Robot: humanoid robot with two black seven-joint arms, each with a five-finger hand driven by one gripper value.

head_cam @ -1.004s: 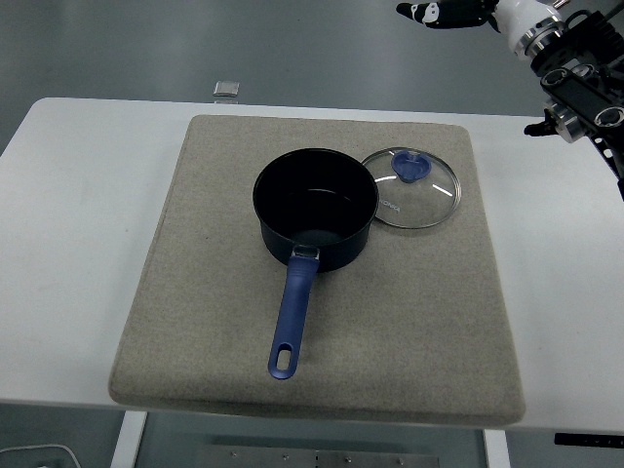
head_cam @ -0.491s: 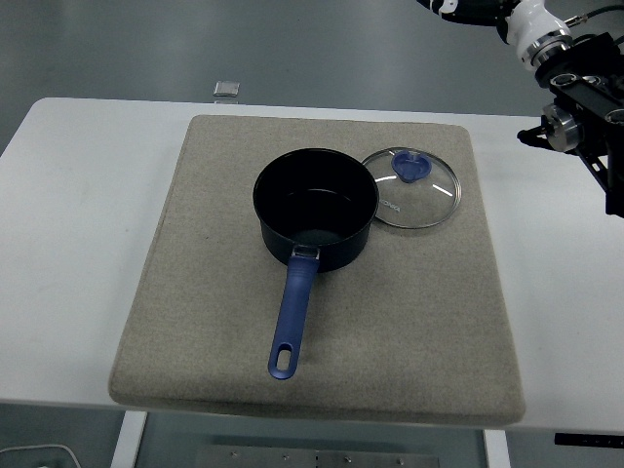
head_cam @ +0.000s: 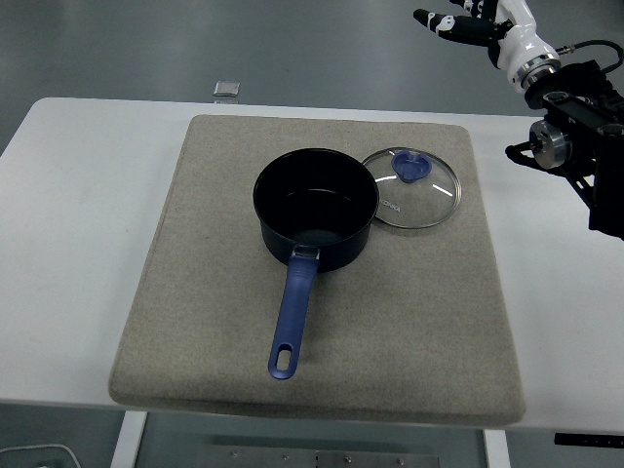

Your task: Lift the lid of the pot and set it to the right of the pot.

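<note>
I see the pot (head_cam: pixel 316 208), dark blue and uncovered, sitting near the middle of a grey felt mat (head_cam: pixel 322 268) on the white table (head_cam: pixel 68 234). Its blue handle (head_cam: pixel 291 322) runs toward the near edge, with a hanging hole at the tip.

The pot lid (head_cam: pixel 413 188), clear glass with a metal rim and a blue knob (head_cam: pixel 410 169), lies flat on the mat just right of the pot. Its left rim looks to be touching the pot's rim or just short of it; I cannot tell which.

My right hand (head_cam: pixel 466 23) is high at the top right corner, well apart from the lid and beyond the table's far edge. The fingers are stretched out to the left and hold nothing. The black arm (head_cam: pixel 580 136) hangs at the right edge.

A small square object (head_cam: pixel 226 89) lies on the floor beyond the table.
</note>
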